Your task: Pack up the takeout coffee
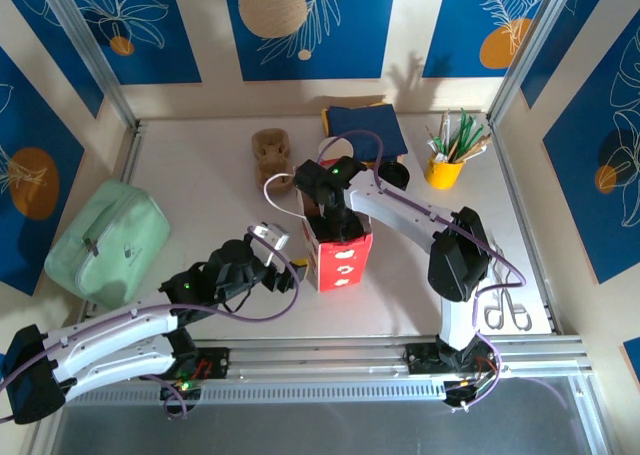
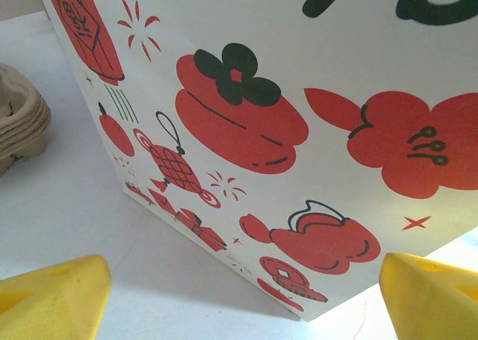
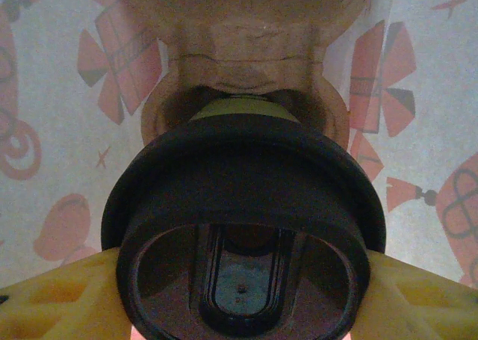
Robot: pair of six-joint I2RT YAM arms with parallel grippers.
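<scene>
The takeout coffee (image 3: 243, 205), black-lidded with a strip of lime-green side showing, is inside the red-and-white paper bag (image 1: 345, 260). My right gripper (image 3: 239, 295) reaches down into the bag from above (image 1: 330, 207), its yellow fingers (image 3: 60, 303) shut on the lid's two sides. The cup's lower part is in a socket of a brown cardboard carrier (image 3: 246, 48) at the bag's bottom. My left gripper (image 1: 277, 252) stands open just left of the bag, well above the table. Its yellow fingertips (image 2: 52, 299) face the bag's printed wall (image 2: 299, 131) with nothing between them.
A mint-green pouch (image 1: 108, 240) lies at the table's left. Behind the bag are cardboard carriers (image 1: 270, 153), a folded blue cloth (image 1: 365, 127), a loose black lid (image 1: 395, 173) and a yellow cup of utensils (image 1: 445, 165). Scissors (image 1: 507, 310) lie at the front right.
</scene>
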